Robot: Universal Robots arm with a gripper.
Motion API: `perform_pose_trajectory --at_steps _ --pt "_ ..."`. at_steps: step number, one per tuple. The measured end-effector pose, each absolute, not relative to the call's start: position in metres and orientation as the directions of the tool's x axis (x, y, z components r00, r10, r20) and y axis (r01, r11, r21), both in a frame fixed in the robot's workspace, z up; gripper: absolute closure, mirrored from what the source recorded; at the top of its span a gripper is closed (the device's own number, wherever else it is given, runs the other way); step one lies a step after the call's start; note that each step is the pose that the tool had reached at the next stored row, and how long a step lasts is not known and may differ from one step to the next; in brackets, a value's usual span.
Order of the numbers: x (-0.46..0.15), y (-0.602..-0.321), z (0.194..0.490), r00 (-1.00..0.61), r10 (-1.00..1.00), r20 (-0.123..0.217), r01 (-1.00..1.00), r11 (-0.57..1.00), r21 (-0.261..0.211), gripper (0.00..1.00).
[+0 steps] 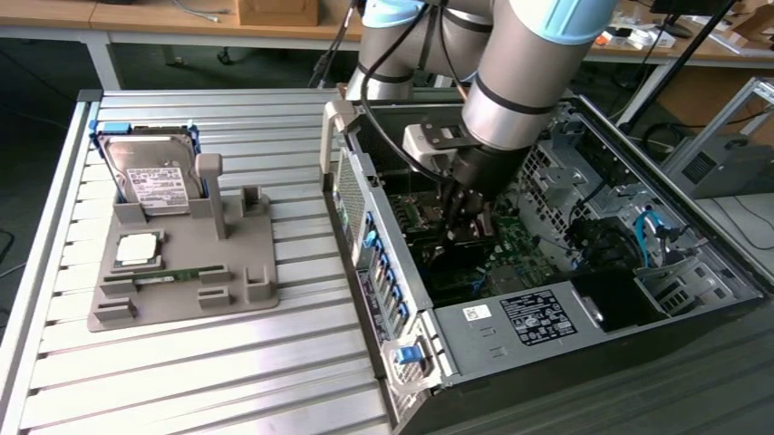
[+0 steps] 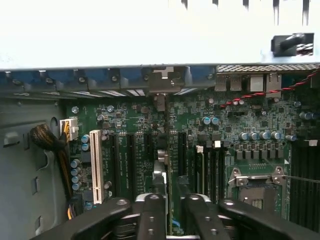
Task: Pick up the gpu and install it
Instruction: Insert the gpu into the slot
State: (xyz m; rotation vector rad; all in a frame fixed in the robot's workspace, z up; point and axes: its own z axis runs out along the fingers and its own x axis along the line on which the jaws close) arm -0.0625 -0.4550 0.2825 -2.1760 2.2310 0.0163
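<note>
Gripper (image 2: 174,201) sits low inside the open computer case (image 1: 484,331), over the motherboard (image 2: 235,120); its two dark tips stand close on either side of the gpu (image 2: 162,175); whether they clench the card or rest slack beside it I cannot tell; gpu seen edge-on, upright among the expansion slots, its far end at the case's rear wall. Farther off, towards the exterior view's left, a grey fixture (image 1: 248,281) carries the hard drive (image 1: 151,177) and the memory stick (image 1: 181,273).

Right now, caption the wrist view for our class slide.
Black gripper over the thin dark gpu card, edge-on among green motherboard slots.
</note>
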Motion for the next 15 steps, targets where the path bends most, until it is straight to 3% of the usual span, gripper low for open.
perform_pose_trajectory --at_steps 2,4,15 --pt "-0.062 -0.455 0.283 -0.022 -0.999 -0.024 -1.000 0.022 -0.010 0.80" --pt "-0.062 -0.455 0.283 -0.016 -1.000 -0.022 -1.000 0.017 -0.010 0.90" --pt "-0.016 -0.455 0.280 -0.008 -1.000 -0.022 -1.000 0.007 0.018 0.90"
